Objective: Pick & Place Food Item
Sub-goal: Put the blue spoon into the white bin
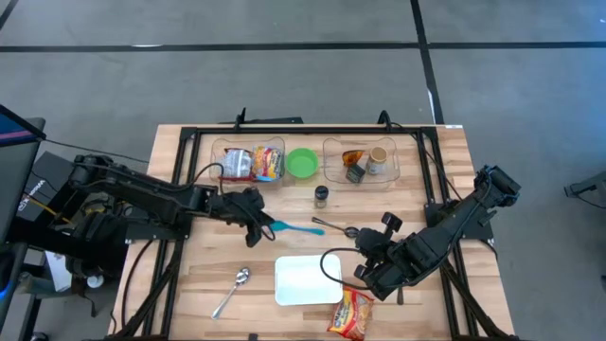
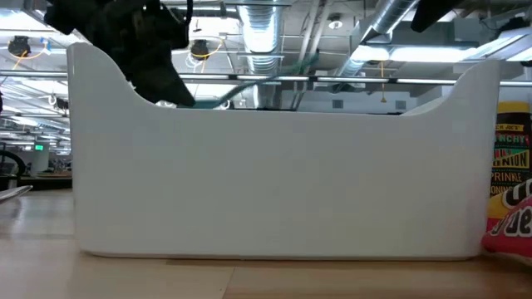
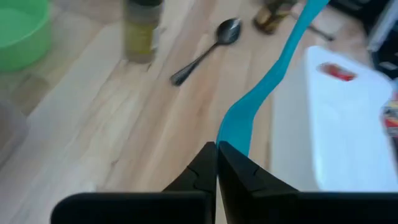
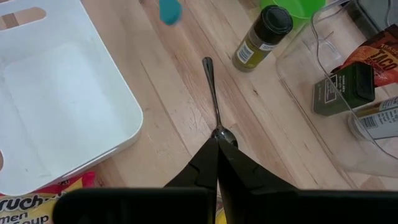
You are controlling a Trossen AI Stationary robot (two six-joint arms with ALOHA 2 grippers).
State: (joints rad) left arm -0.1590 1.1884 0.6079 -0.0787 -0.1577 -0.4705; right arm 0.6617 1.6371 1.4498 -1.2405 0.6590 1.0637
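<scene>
My left gripper (image 1: 258, 230) is left of the table's middle, shut on a blue plastic utensil (image 1: 295, 228) that points toward the right. A yellow-red noodle packet (image 1: 350, 314) lies at the near edge beside a white tray (image 1: 305, 280). My right gripper (image 4: 216, 142) hangs shut high over the bowl of a metal spoon (image 4: 213, 93) that lies flat on the table. Nothing shows between its fingers, and they do not touch the spoon. My left gripper pinches the blue utensil's broader end (image 3: 235, 127) between its two fingertips (image 3: 202, 163). The fingers slant down from the table's left and lie along the utensil. The narrow end (image 3: 308, 12) sticks out away from the fingers, and in the low view the utensil (image 2: 229, 97) shows above the tray's rim.
Two clear bins (image 1: 248, 163) (image 1: 362, 161) with packets and cans stand at the back, a green bowl (image 1: 302, 163) between them. A spice jar (image 1: 322, 196) stands mid-table. A second metal spoon (image 1: 232, 289) lies near left.
</scene>
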